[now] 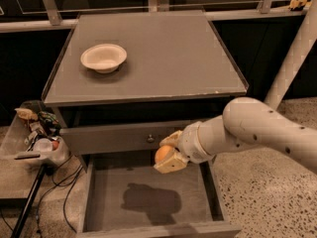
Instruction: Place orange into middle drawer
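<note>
The orange (162, 153) is a small round fruit held between the fingers of my gripper (167, 152). The gripper is shut on it and hangs over the back of the open middle drawer (148, 200), a wide grey box with a bare floor. The gripper's shadow falls on the drawer floor below. The closed drawer front with a small round knob (150, 139) is just behind the gripper. My white arm reaches in from the right.
A shallow white bowl (103, 58) sits on the grey cabinet top (163, 53) at the back left. A bin of clutter (37, 138) and cables stand to the left of the cabinet. Speckled floor lies to the right.
</note>
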Robot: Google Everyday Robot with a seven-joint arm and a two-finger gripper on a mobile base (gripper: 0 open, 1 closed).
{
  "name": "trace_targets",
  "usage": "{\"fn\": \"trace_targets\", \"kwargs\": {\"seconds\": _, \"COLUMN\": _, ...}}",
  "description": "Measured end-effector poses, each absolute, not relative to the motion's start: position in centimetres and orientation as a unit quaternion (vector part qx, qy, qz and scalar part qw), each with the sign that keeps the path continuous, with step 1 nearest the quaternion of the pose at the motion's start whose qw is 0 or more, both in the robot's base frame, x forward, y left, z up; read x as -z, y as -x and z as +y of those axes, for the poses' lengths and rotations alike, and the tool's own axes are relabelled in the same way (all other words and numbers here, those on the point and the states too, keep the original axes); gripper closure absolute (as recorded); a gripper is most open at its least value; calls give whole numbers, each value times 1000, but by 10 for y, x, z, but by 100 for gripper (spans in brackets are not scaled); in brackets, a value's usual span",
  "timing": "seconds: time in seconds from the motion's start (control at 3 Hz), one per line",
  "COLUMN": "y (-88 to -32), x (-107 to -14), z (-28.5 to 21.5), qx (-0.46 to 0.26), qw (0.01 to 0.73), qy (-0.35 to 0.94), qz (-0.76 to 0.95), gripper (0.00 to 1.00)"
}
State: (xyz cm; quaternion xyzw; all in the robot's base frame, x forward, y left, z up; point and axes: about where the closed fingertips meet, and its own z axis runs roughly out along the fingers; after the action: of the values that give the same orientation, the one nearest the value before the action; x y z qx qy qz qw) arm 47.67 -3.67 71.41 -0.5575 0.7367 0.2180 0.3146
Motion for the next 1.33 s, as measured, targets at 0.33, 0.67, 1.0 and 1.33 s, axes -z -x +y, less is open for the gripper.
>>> {"fn": "trace_targets", "kwargs": {"seconds": 0.33, "y": -470, "x": -665, "z": -40, "qx": -232, "qw": 315, "qy": 544, "qz": 742, "gripper": 100}}
{"fn": "trace_targets", "kwargs": {"seconds": 0.67, "y": -472, "x": -621, "z": -42, "qx": -241, "qw": 304, "qy": 534, "qz": 751, "gripper": 100}}
{"fn": "trace_targets", "kwargs": {"seconds": 1.0, "y": -481, "x": -577, "z": -41, "qx": -241, "qw": 284, "qy": 524, "qz": 766, "gripper": 100}}
{"fn": "trace_targets", "kwargs": {"seconds": 1.33, "y": -481, "x": -577, "z": -40, "qx": -242, "qw": 285, "qy": 523, "qz": 766, "gripper": 100}}
